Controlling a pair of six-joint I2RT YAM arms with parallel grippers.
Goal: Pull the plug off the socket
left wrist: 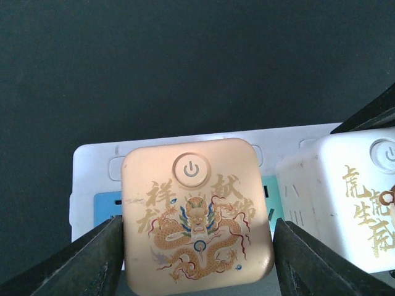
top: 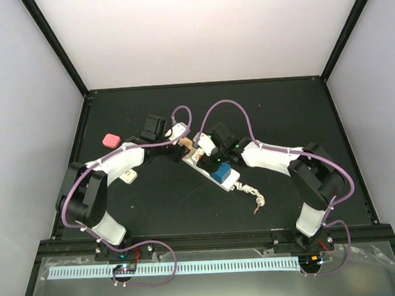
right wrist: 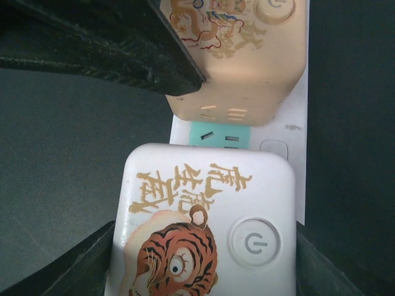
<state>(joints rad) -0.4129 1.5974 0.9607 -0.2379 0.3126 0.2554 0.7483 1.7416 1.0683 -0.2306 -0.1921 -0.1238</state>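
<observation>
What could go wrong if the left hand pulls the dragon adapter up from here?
The dragon adapter and tiger adapter sit close together, so the left hand has a finger between them that could drag the tiger one. Only the right hand around the tiger adapter seems to steady the power strip; if that slips, the whole strip may lift instead of unplugging.

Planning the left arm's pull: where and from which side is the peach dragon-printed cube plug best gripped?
Take the peach dragon-printed cube plug by its two flat opposite side walls, coming straight down from above. It stands upright on the white power strip; the left gripper's jaws sit against those walls, one in the gap beside the white tiger-printed cube.
</observation>
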